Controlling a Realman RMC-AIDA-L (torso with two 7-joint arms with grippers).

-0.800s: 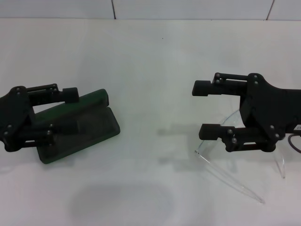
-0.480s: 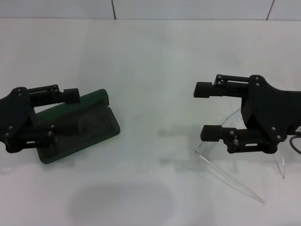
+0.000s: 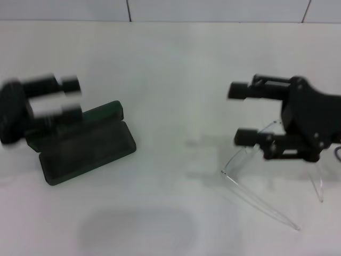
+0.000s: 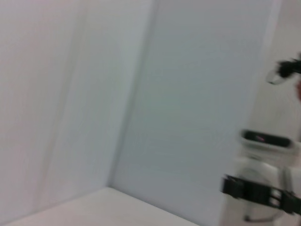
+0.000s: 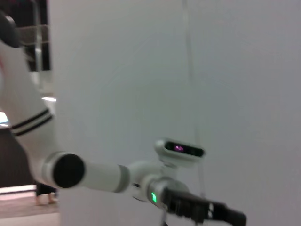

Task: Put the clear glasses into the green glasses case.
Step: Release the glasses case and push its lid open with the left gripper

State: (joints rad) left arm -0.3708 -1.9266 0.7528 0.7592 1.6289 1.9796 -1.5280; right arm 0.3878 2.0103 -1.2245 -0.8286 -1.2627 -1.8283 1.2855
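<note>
Clearly the clear glasses [image 3: 266, 197] look light, slippery and fragile; grip the front frame. Right tool [image 3: 241, 114] gapes above them, left tool [image 3: 72, 98] seemingly open over the green glasses case [image 3: 88, 146].

L gripper [image 3: 74, 98] moving above green glasses case [image 3: 88, 144], R gripper [image 3: 241, 114] moving too

Even, diffuse light falls from above on the white table [image 3: 170, 64], throwing soft grey shadows just beside the green glasses case [image 3: 85, 146] and a faint oval one in front of it. Motion blur smears the left gripper [image 3: 66, 98] over the case, while the right gripper [image 3: 242, 114] is only slightly soft. Both wrist views are hazy.
</note>
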